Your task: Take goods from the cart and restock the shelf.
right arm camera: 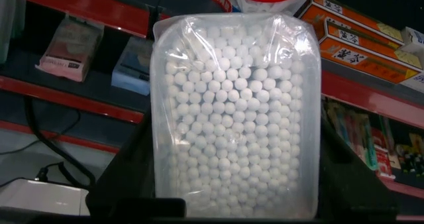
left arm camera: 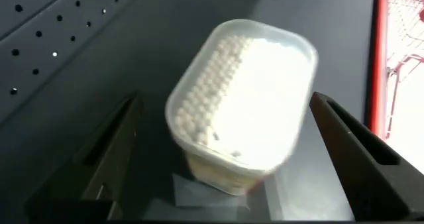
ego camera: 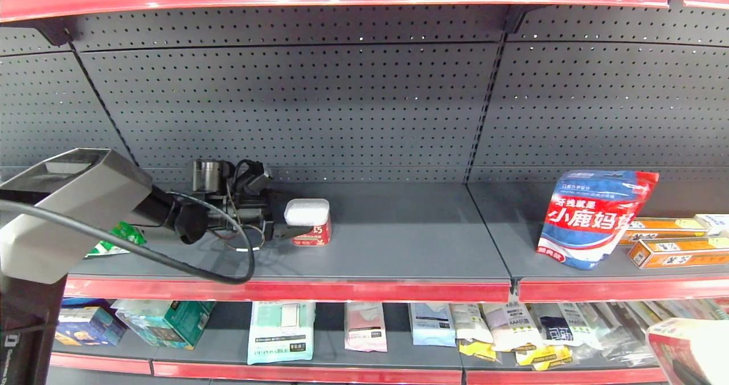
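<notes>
The left end effector is reaching in over the grey shelf, and its two dark fingers are standing wide apart on either side of a tub. In the left wrist view there is a gap between each finger and the tub's wall, so nothing is gripping it. The tub is sitting upright on the shelf board in the left part of the bay, a little back from the red edge strip. It is showing a white top packed with round white tips and a red label round its side.

The right end effector is hanging low, down at the level of the lower shelf, and it is holding a second tub of the same white-tipped goods. That tub is filling the space between the fingers, which are closing in against its two long sides.

Farther right on the same shelf, well apart from the first tub, a blue, red and white pouch is standing and leaning slightly. Just beside it, flat orange boxes are lying stacked. A green packet is peeking out from behind the left arm. Below, flat packets are lying in a row along the lower shelf
</notes>
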{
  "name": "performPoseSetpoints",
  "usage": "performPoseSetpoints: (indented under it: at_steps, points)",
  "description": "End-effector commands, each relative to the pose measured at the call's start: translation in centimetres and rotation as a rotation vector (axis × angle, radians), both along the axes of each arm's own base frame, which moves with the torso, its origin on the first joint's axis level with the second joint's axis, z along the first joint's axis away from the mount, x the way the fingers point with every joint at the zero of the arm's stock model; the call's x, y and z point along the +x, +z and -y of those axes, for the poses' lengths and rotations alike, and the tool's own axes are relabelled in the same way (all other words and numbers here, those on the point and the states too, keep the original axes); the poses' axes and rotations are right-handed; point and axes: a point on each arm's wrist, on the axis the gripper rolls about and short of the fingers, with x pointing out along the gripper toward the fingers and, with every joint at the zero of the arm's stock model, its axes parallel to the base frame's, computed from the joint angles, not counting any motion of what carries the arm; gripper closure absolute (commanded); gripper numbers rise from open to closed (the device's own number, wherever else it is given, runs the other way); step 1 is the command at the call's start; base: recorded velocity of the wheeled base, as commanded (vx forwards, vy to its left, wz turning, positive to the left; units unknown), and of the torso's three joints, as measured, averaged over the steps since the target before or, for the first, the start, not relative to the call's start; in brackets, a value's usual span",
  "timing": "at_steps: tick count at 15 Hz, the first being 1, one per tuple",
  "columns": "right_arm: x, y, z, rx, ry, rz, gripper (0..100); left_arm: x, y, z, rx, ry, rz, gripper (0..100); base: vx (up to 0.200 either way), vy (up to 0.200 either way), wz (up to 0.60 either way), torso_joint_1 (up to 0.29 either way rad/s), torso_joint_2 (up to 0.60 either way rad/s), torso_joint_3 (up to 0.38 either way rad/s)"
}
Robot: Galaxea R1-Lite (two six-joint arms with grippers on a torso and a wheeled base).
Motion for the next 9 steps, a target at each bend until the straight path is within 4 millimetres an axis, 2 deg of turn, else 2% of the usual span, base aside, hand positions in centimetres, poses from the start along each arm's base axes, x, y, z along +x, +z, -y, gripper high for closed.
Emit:
performPoseSetpoints:
  at_steps: [1, 6, 9]
  points:
    - [0.00, -0.15, 0.00, -0.003, -0.001, -0.007, 100, 0.69, -0.44, 0.49, -0.001, -0.010, 0.009, 0, 0.000, 0.000, 0.00, 0.000, 0.00, 0.000]
    - [-0.02, -0.41, 0.02, -0.013, -0.003, -0.018, 100, 0.79, -1.11, 1.20, 0.000, -0.027, -0.009, 0, 0.000, 0.000, 0.00, 0.000, 0.00, 0.000]
    - [0.03, -0.43, 0.01, -0.017, -0.002, -0.022, 100, 1.53, -1.27, 1.41, -0.002, -0.029, 0.004, 0, 0.000, 0.000, 0.00, 0.000, 0.00, 0.000]
